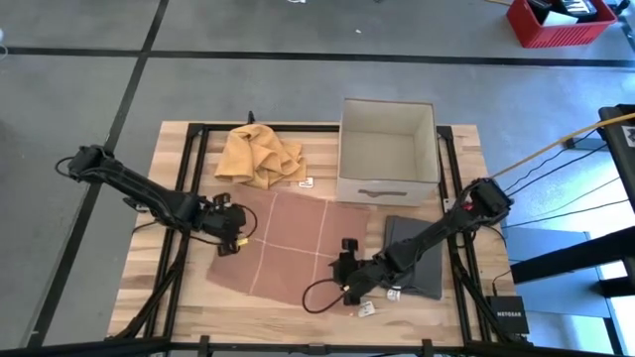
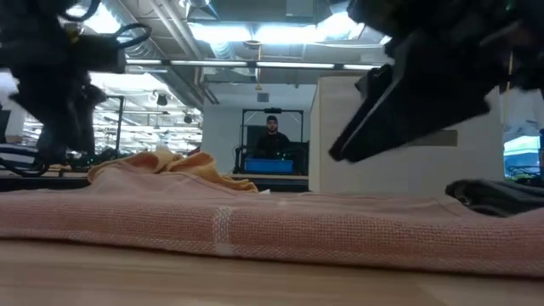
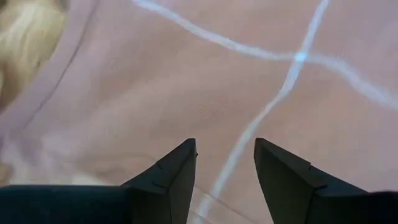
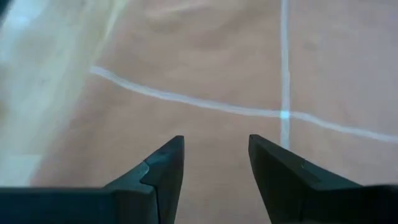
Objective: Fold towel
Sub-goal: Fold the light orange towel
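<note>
A towel (image 1: 288, 243) lies spread flat on the table (image 1: 169, 159), near its centre. My left gripper (image 1: 238, 241) sits at the towel's nine o'clock edge, over the cloth, fingers apart with nothing between them. My right gripper (image 1: 345, 270) sits at the towel's four o'clock edge, also over the cloth, fingers apart. A crumpled cloth (image 1: 260, 154) lies at eleven o'clock from the towel, touching its far edge. An open box (image 1: 387, 149) stands at one o'clock, just beyond the towel's far corner. A folded cloth (image 1: 422, 253) lies flat at three o'clock, under my right arm, in front of the box.
</note>
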Motion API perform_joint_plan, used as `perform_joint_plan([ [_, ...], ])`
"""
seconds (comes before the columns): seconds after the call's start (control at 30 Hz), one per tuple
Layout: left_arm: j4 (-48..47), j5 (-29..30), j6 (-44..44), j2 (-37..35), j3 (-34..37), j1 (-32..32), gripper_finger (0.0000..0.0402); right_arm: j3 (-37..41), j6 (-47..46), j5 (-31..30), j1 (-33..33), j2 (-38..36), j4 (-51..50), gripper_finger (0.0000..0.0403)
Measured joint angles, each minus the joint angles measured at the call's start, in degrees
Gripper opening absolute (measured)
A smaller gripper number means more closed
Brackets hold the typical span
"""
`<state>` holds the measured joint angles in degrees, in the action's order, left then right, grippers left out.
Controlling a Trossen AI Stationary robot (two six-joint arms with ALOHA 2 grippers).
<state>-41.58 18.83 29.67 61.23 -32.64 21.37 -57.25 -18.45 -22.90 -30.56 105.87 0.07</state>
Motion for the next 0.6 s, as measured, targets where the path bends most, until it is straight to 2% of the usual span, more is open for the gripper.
perform_joint_plan([
  [0.1, 1.1, -0.1, -6.2, 0.9, 3.0, 0.0, 0.0155, 0.0, -0.5, 0.9, 1.1, 1.9, -0.2, 0.0184],
  [0.23, 2.2, -0.6, -3.9, 1.9, 4.2, -0.1, 0.0155, 0.1, -0.8, 3.3, 1.4, 4.4, -1.1, 0.0184],
  [0.4, -0.5, -2.3, 4.0, 3.6, 4.2, 0.0, 0.0155, -0.2, -3.4, 4.9, 1.3, 4.4, -4.5, 0.0184],
  [0.5, 0.0, -2.5, 3.6, 5.3, 4.2, 0.0, 0.0155, -0.3, -3.6, 5.5, 1.3, 4.4, -5.0, 0.0184],
  [0.6, 4.2, -2.9, -0.7, 6.7, 4.2, 0.1, 0.0155, -0.2, -2.3, 6.1, 1.3, 4.4, -4.8, 0.0184],
])
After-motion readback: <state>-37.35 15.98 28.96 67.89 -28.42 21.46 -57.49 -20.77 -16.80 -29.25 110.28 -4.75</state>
